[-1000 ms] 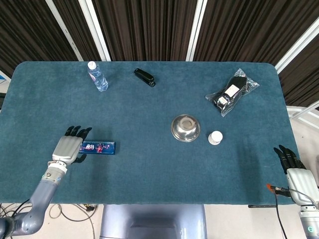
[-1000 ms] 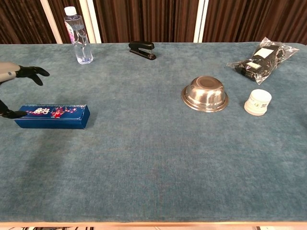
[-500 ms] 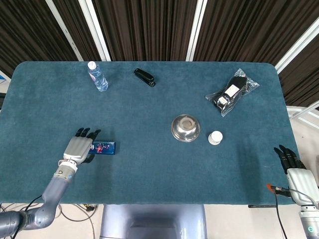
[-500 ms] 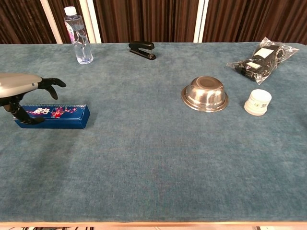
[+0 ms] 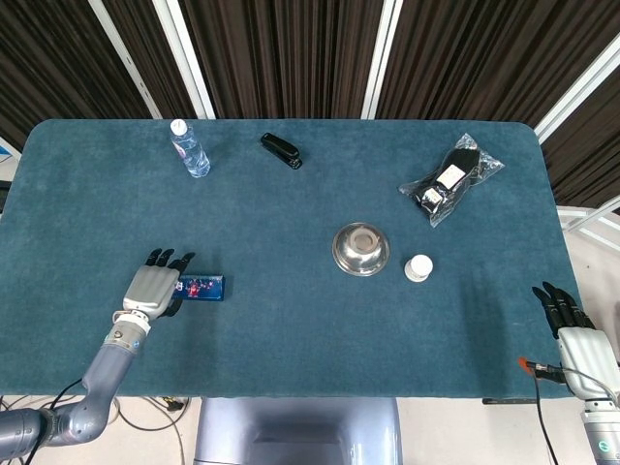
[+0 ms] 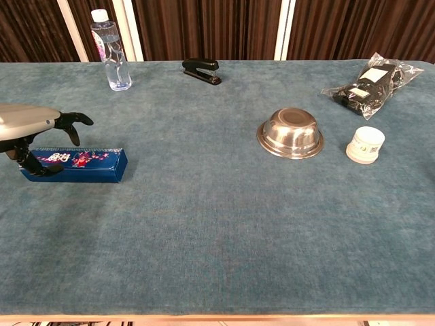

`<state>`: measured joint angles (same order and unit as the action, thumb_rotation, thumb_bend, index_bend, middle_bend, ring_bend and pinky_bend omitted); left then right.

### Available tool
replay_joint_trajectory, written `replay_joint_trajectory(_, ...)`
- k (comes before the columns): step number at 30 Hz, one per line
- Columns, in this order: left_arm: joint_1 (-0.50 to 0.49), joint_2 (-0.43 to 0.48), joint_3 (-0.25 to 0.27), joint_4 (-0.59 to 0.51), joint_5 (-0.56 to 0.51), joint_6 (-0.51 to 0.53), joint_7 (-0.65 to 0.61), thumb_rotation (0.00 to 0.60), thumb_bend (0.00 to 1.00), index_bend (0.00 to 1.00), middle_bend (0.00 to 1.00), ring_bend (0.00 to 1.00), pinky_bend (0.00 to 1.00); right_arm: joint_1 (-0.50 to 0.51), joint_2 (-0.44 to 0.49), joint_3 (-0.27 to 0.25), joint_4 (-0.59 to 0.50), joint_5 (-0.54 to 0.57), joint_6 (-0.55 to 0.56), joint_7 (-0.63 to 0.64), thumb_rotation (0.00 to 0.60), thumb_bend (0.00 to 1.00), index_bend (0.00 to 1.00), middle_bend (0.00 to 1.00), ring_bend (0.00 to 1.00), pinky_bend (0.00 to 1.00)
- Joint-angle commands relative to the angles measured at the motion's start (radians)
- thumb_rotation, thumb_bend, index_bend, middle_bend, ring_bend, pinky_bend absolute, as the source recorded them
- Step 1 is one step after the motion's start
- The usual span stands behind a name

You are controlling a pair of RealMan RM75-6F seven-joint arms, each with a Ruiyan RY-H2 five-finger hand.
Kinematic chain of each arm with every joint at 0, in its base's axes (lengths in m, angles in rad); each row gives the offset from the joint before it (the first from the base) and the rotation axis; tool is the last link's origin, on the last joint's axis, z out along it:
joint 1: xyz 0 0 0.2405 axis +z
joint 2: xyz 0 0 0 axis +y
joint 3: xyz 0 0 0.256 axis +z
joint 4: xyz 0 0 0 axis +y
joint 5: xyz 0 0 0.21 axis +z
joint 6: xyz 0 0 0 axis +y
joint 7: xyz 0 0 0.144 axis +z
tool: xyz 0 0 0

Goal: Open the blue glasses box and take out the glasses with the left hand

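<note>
Fingers of left hand arch over the left end of the blue glasses box, thumb at its near side; firm grip unclear. Box lies flat, lid closed, long axis left-right, floral print, on counter's left part, well in from the edges, open cloth to its right. Right hand idle, fingers apart, off counter's right edge.

1. A wide teal, felt-covered counter with rounded corners fills most of the head view.
2. Behind it, toward 12 o'clock, hangs a dark brown pleated curtain.
3. Slanting white vertical posts cross the curtain; another stands at 11 o'clock.
4. Below the counter's near edge, at 6 o'clock, sits a grey-blue base on a pale floor.
5. Light is even and soft, with faint shadows.
</note>
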<state>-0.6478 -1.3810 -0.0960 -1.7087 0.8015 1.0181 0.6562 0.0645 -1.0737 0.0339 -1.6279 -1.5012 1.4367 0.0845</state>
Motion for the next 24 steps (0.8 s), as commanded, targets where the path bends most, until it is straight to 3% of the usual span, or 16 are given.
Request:
replay_joint_trajectory(1,-0.001,0.001,0.004,0.006,-0.002,0.0,-0.006,0.6,0.39,0.0,0.25,0.0,0.04,0.0,0.0,0.0,0.0,0.0,0.0,0.0,0.6,0.11,0.0,0.0,0.0,0.21)
replay_joint_trajectory(24,-0.006,0.023,0.039,0.012,0.001,0.002,-0.039,0.6,0.39,0.0,0.26,0.0,0.04,0.0,0.0,0.001,-0.002,0.003,-0.001,-0.003,0.6,0.11,0.0,0.0,0.0,0.21)
